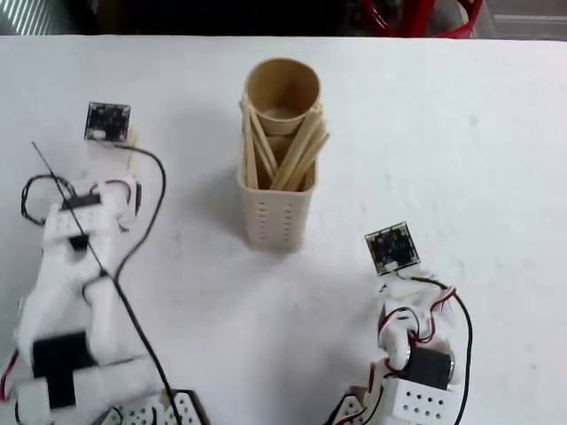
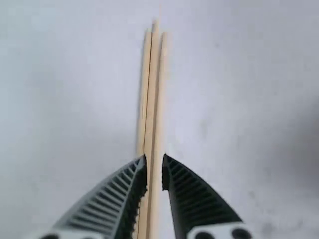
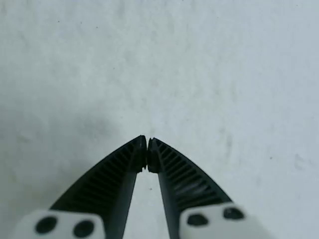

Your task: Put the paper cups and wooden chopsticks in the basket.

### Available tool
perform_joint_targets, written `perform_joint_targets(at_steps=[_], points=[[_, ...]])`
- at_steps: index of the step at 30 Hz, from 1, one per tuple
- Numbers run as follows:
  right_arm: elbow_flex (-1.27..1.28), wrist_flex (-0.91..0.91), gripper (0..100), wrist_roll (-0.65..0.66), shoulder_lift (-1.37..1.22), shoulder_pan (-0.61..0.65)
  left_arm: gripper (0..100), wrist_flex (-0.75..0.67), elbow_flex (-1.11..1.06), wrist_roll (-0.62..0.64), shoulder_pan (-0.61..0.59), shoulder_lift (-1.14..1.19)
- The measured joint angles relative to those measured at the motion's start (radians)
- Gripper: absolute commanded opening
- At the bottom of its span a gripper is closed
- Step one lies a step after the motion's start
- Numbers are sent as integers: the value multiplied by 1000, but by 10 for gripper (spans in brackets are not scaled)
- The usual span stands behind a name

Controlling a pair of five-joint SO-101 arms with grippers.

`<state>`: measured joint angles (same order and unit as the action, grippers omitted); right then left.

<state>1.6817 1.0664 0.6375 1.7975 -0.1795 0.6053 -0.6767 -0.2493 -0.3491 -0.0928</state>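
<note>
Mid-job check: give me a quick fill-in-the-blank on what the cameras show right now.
1. The left pincer is slightly open above wooden ___.
2. The right pincer is shut and holds ___.
3. The paper cup stands inside the ___.
Missing words: chopsticks; nothing; basket.

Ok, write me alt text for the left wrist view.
The left gripper is slightly open above a few wooden chopsticks, which run straight out past its dark ribbed fingers. Behind them lies the plain white table.
</note>
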Motion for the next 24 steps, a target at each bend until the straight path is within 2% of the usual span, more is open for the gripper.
perform_joint_targets(at_steps=[6,10,19,24], points=[[0,0,18,0,0,0,157,187,229,0,-8,100],[0,0,18,0,0,0,157,259,279,-46,-8,106],[0,0,18,0,0,0,157,281,281,-121,-8,107],[0,0,18,0,0,0,157,316,310,-141,-8,189]])
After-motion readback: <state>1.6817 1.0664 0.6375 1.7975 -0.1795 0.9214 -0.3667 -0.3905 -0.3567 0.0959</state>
